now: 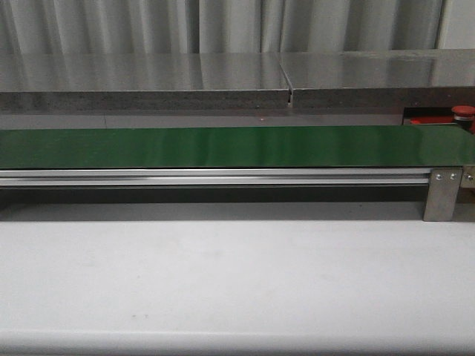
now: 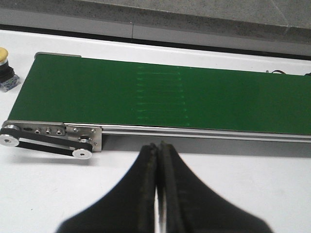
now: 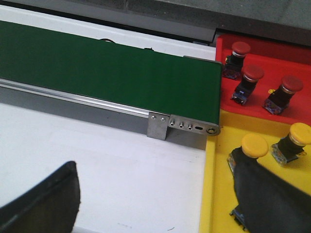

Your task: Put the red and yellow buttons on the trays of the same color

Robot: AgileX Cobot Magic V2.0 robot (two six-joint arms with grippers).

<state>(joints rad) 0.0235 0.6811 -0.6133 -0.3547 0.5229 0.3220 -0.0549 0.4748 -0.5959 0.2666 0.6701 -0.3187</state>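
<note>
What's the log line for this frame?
belt: empty | red tray: 3 red buttons | yellow tray: yellow buttons | left gripper: shut, empty | right gripper: open

Red tray: flat bright red plastic tray [image 3: 272,51] with a thin low edge, lying just past the end of the green belt, farther from the robot than the yellow one; in the front view only a red sliver [image 1: 438,119] shows at the right edge.
Yellow tray: flat bright yellow plastic tray [image 3: 218,194], edge to edge with the red tray.
Red buttons: three red-capped push buttons [image 3: 252,74] on dark bodies, tilted, spaced apart on the red tray.
Yellow buttons: three yellow-capped push buttons [image 3: 254,145] lying on the yellow tray, near each other.
Stray yellow button: one yellow-capped button [image 2: 4,53] on a dark body, upright on the white worktop beside the belt's other end.
</note>
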